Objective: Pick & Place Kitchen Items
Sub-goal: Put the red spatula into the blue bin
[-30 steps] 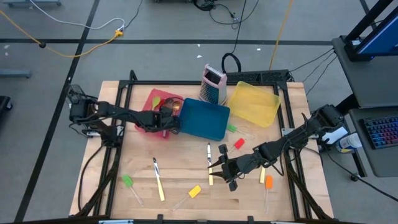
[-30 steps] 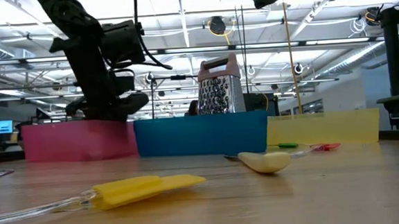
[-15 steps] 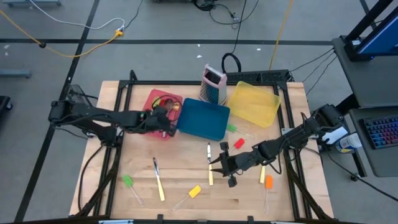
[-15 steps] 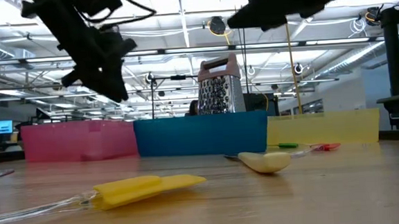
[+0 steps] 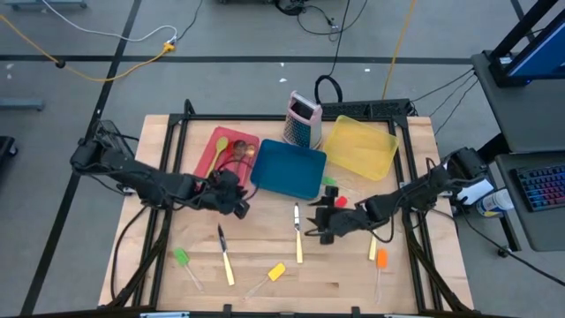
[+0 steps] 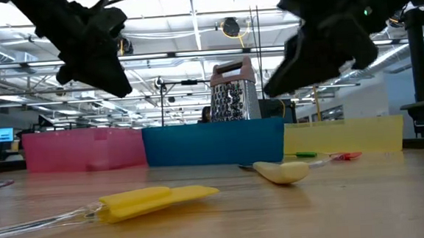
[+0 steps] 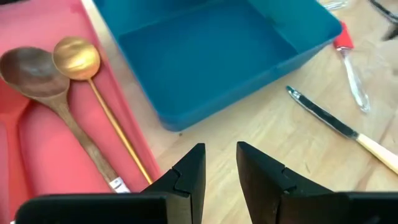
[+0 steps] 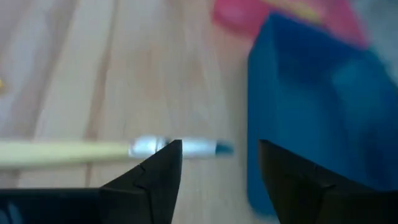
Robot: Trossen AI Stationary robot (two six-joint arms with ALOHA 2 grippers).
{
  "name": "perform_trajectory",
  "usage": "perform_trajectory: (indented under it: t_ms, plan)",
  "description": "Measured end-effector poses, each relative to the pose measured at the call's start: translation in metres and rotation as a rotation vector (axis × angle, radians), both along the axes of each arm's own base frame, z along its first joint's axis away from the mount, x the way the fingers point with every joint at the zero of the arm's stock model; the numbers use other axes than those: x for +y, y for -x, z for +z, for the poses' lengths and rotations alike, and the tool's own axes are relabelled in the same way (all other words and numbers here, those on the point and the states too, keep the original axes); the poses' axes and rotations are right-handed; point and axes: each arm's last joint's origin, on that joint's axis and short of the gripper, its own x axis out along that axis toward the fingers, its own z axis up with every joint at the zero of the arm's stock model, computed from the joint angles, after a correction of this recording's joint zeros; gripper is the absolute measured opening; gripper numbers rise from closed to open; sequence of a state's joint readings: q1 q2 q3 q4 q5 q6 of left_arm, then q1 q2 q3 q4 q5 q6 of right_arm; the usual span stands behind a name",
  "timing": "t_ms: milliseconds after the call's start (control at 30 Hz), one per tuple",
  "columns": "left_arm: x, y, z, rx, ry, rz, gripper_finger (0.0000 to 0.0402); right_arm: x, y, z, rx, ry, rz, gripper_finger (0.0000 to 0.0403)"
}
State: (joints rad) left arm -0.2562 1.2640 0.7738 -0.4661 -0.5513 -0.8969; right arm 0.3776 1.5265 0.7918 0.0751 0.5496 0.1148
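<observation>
Both grippers' fingers apart, empty.

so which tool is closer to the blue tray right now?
Left. The left tool sits just off the blue tray at its near-left corner; the right tool is farther out, over the table in front of it.

No text, label, brand, number or sign can be read anywhere — not on the trays, the grater, the utensils or the arms.
</observation>
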Motion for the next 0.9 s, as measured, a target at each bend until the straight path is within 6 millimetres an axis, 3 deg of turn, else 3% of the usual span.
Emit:
perform_trajectory:
  t_ms: [367, 700, 900]
  plan:
    - [-0.009, 0.002, 0.0, -0.007, -0.018, -0.022, 0.0093, -0.017, 0.017, -0.021, 0.356, -0.195, 0.064, 0.019]
    - [-0.009, 0.002, 0.0, -0.008, -0.017, -0.02, 0.0093, -0.043, 0.037, -0.031, 0.636, -0.135, -0.051, 0.0187]
    - [-0.009, 0.002, 0.0, -0.009, -0.018, -0.02, 0.0093, -0.052, 0.035, -0.031, 0.672, -0.046, 0.074, 0.0187]
